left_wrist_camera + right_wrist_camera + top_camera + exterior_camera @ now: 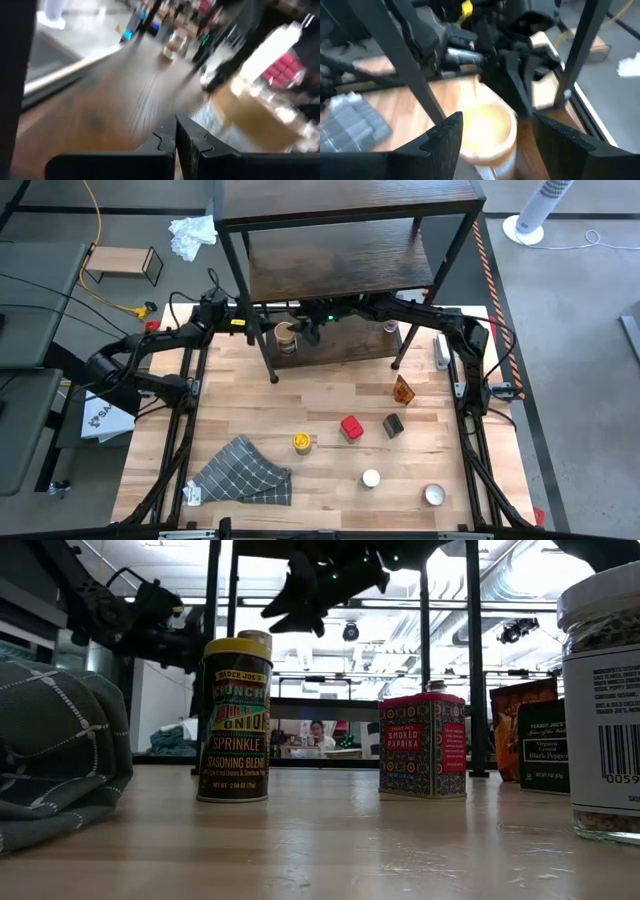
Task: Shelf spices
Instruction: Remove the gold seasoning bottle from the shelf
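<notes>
The shelf (340,265) stands at the table's far edge. A tan-lidded spice jar (287,337) stands upright on its lowest board. My right gripper (495,150) is open at that jar (487,132), one finger on either side of the lid, with a gap on one side. My left gripper (262,330) hovers shut just left of the jar, over the same board (115,100). On the table stand a yellow-lidded bottle (302,442), a red tin (351,427), a dark packet (393,425) and a white-lidded jar (371,478).
A grey checked cloth (240,472) lies crumpled at the near left. An orange-brown packet (403,390) and a round tin (434,495) stand on the right. The shelf's thin black legs (272,370) rise beside both grippers. A small light-wood stand (122,262) sits off the table.
</notes>
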